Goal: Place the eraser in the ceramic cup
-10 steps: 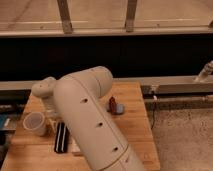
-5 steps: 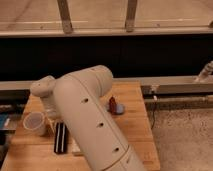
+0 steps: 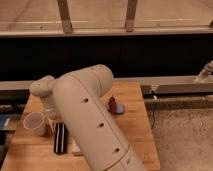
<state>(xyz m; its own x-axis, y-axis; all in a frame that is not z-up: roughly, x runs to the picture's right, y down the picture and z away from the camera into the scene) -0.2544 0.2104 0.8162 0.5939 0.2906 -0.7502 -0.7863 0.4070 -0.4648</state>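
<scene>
Wooden table [image 3: 135, 130] before dark wall panel. Ceramic cup [image 3: 35, 122] upright at left edge. Eraser [image 3: 60, 137] flat on table just right of cup, not gripped. Gripper hidden behind bulky arm [image 3: 92, 117]; jaws fully closed, contents not visible. Small red and blue objects [image 3: 116, 106] near table centre.

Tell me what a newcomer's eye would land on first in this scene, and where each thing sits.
The big pale robot arm dominates, sweeping from bottom centre up over the wooden table; its gripper is hidden behind the arm. At the table's left sits the ceramic cup, with the eraser lying flat just right of it. A small red and blue object rests right of the arm.
</scene>
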